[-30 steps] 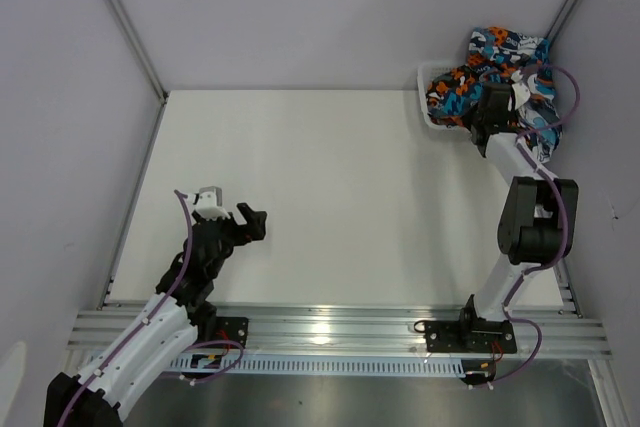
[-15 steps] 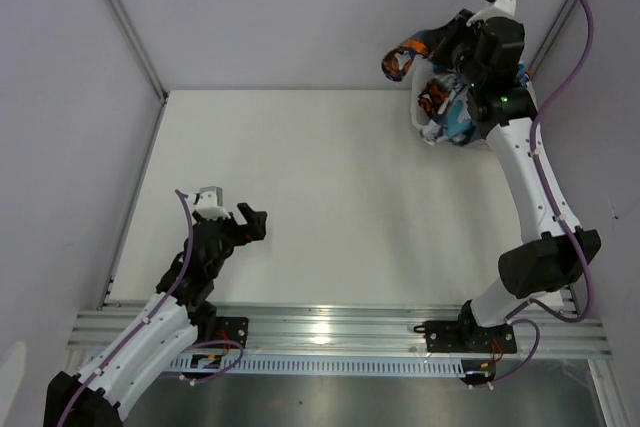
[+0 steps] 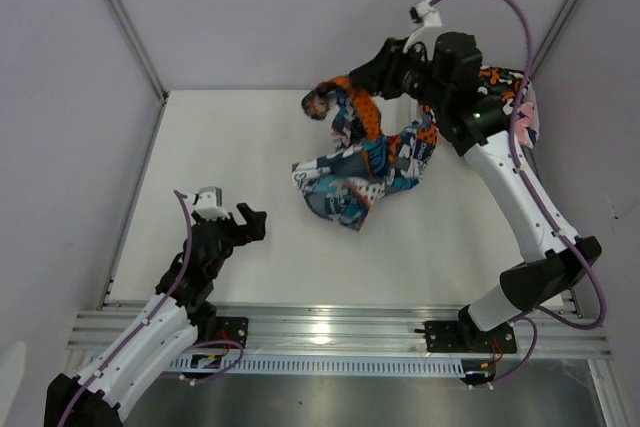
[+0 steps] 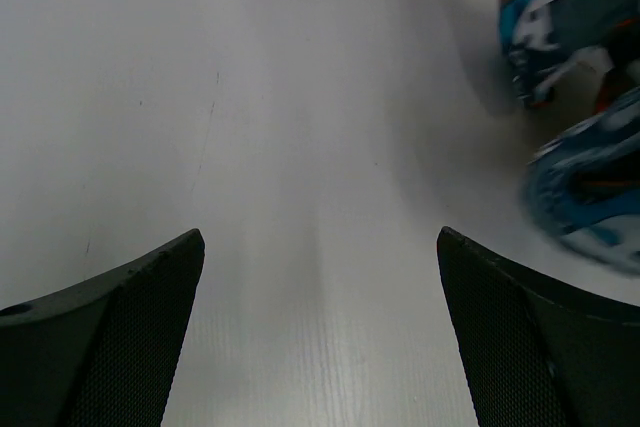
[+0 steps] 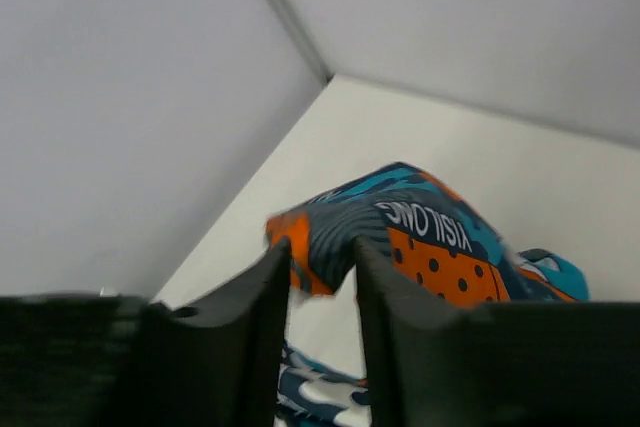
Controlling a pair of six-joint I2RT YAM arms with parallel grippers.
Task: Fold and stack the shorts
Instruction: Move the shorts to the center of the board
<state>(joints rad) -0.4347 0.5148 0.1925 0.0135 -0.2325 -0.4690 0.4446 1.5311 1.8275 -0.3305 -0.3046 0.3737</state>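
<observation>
Left gripper gapes wide, low over the table's near-left part. Right gripper is raised by the far edge, fingers slightly parted. Blue-orange shorts hang at its tips over mid-table; can't tell if gripped.

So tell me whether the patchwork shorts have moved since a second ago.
Yes. The patchwork shorts have left the far right corner of the table, going left and nearer, and are now over its middle.
</observation>
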